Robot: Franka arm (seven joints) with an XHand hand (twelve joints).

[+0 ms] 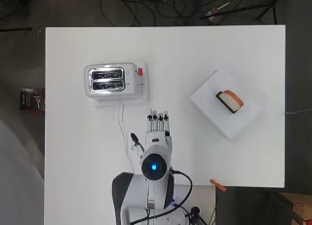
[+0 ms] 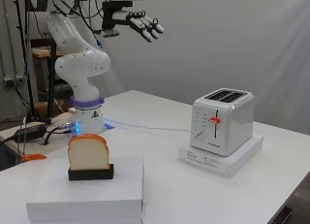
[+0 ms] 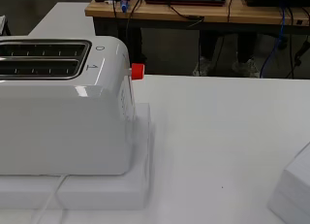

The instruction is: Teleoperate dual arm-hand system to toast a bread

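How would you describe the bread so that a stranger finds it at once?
On the white table, look at the flat white box away from the toaster. The bread stands upright there in a small black holder. Its orange-brown crust marks it out.

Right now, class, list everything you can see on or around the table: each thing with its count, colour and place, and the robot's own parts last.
toaster: one, white with a red lever, on a flat white box at the table's far left in the overhead view, slots empty
bread slice: one, pale with orange-brown crust, upright in the holder
holder: one, black, on the white box
white box: one, at the table's right
table: one, white
orange object: one, at the table's near edge
robot hand: one, black and white, fingers straight, raised above the table, holding nothing
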